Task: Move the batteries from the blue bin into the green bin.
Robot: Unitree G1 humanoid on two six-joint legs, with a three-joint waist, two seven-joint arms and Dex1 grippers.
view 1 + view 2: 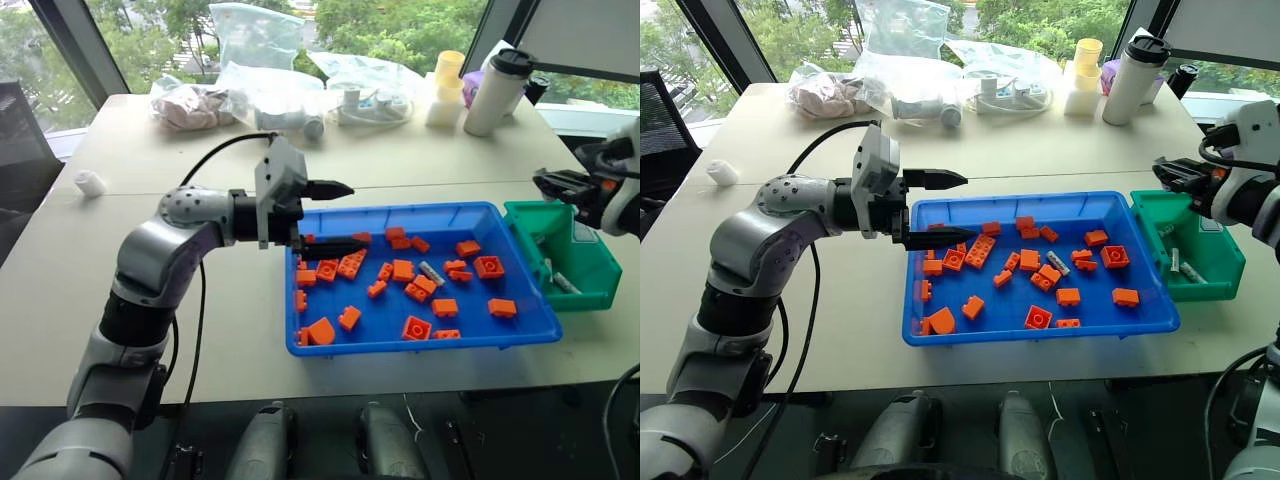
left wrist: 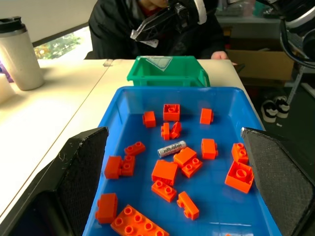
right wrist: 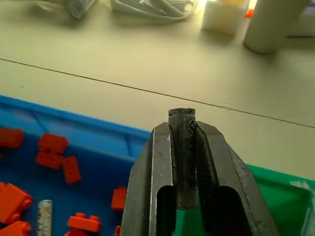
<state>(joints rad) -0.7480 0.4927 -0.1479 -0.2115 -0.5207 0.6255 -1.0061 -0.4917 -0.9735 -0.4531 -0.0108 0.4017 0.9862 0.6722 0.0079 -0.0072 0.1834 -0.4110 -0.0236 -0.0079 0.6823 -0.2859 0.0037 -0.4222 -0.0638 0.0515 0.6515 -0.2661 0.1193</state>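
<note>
Lying among scattered orange bricks (image 1: 402,270) near the middle of the blue bin (image 1: 300,345) is one grey battery (image 1: 432,273), flat on the floor of the tray and just beside a brick. Two more batteries (image 1: 1180,266) rest at the bottom of the green bin (image 1: 590,295), which stands touching the blue bin's right end. Above the far rim of the green bin the right gripper (image 3: 183,142) has its fingers clamped together on a further battery (image 3: 182,147), whose end sticks out past the fingertips. The left gripper (image 1: 335,217) hangs over the left end of the blue bin, pointing toward the green bin, its two black fingers spread wide apart and holding nothing. Both bins sit on a pale table (image 1: 130,250).
</note>
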